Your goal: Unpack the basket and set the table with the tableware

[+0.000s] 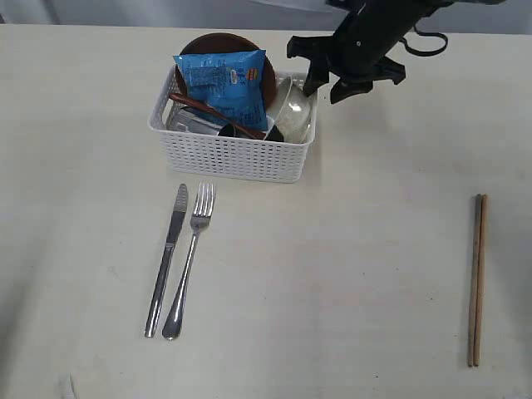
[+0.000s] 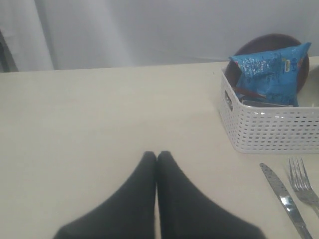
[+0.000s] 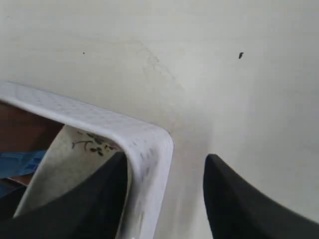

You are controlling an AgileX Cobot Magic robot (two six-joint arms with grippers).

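The knife (image 1: pixel 166 259) and fork (image 1: pixel 189 262) lie near the left gripper (image 2: pixel 157 155), fingers pressed together, empty. The right gripper (image 1: pixel 325 93) stands wide astride the basket (image 1: pixel 233 158) corner, bowl (image 1: pixel 295 112) at its inner finger. Closing may clamp the wall, dragging the basket.

The basket (image 1: pixel 233 154) is white with a lattice of small holes, on a pale cream table (image 1: pixel 349 274) with faint grain; in it are a bright blue snack packet (image 1: pixel 224 83), a dark brown plate (image 1: pixel 220 41) at 12 o'clock, a red-brown spoon (image 1: pixel 208 110) and, at 3 o'clock, a pale grey-green bowl (image 1: pixel 295 116) with a small dark flower sprig. The knife (image 1: pixel 169 258) and fork (image 1: pixel 189 266) at the basket's 6 o'clock are shiny steel grey, the chopsticks (image 1: pixel 476 278) at 4 o'clock brown wood. The left gripper (image 2: pixel 157 155) and right gripper (image 1: pixel 329 87) are black
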